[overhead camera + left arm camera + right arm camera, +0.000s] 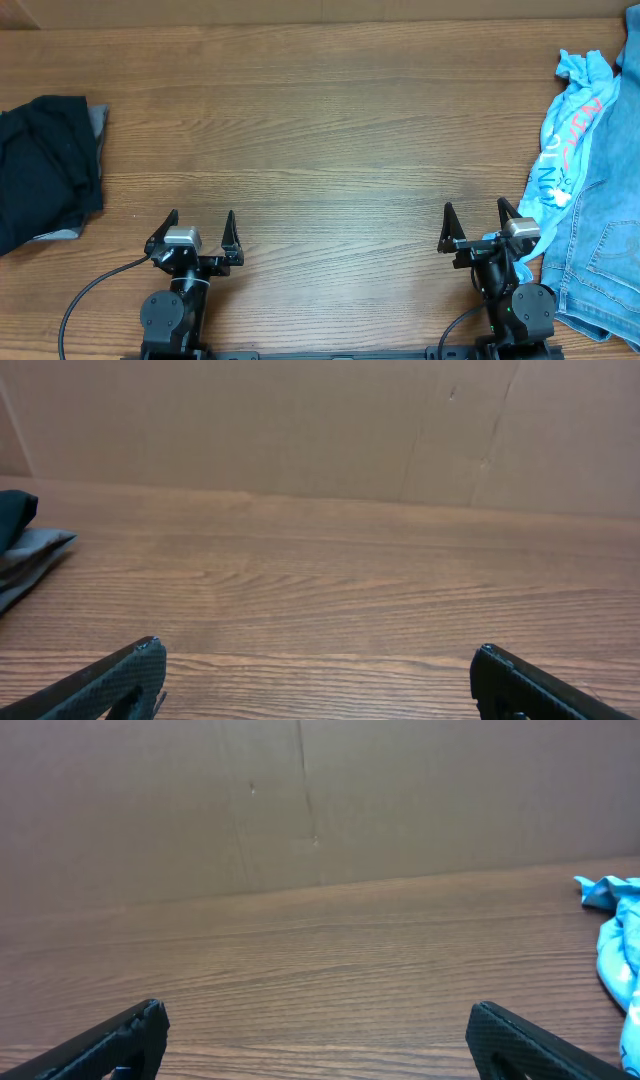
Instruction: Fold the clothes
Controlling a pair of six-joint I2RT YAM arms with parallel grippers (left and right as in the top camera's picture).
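The T-shirt (568, 130) is lying partly on the jeans (600, 250) at the table's (320, 120) right edge, while the folded garment pile (45, 170) is sitting far left.

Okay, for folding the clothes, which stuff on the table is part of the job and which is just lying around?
Part of the job:
- T-shirt, light blue, crumpled at the right edge
- left gripper, open and empty
- right gripper, open and empty

- jeans, far right, beside the T-shirt
- black pile, far left

Just lying around:
- nothing
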